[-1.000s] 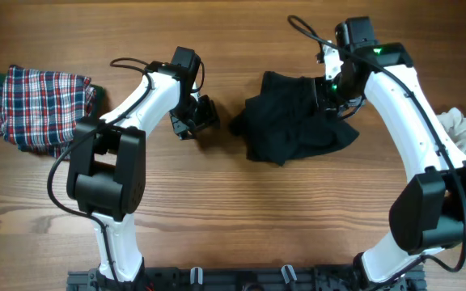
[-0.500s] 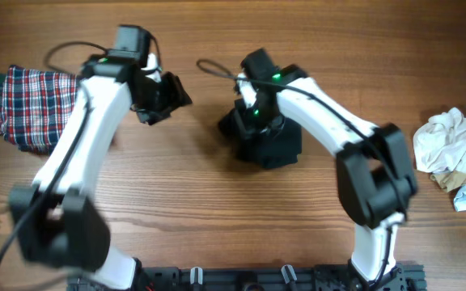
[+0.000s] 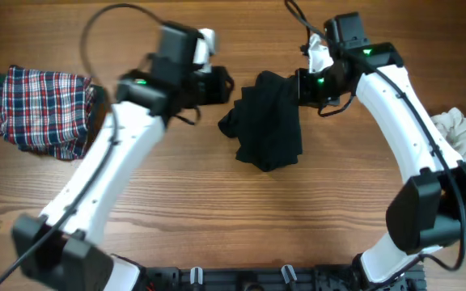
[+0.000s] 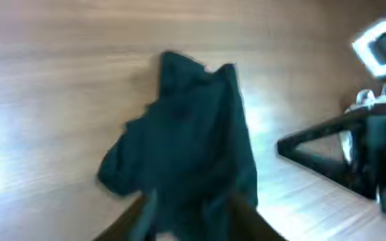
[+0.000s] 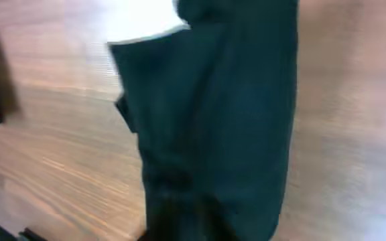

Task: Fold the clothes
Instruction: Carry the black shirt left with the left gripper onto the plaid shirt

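Caught the left arm [image 3: 112, 162] stretched out long from the near-left corner of the worktop [image 3: 217, 210], slanted up toward the middle, wrist bent over to the right. Had the left hand [image 3: 219, 85] pointed sideways at the centre, just beside the black shirt [image 3: 269, 129]. Had that one partly open, though blurry in its own wrist view as well. Found the right arm [image 3: 411, 121] arched up from the near-right corner, elbow out wide, forearm angled back inward. Saw the right hand [image 3: 304, 85] facing left, hovering above the top right edge of the shirt, fabric running straight down toward the wrist camera.
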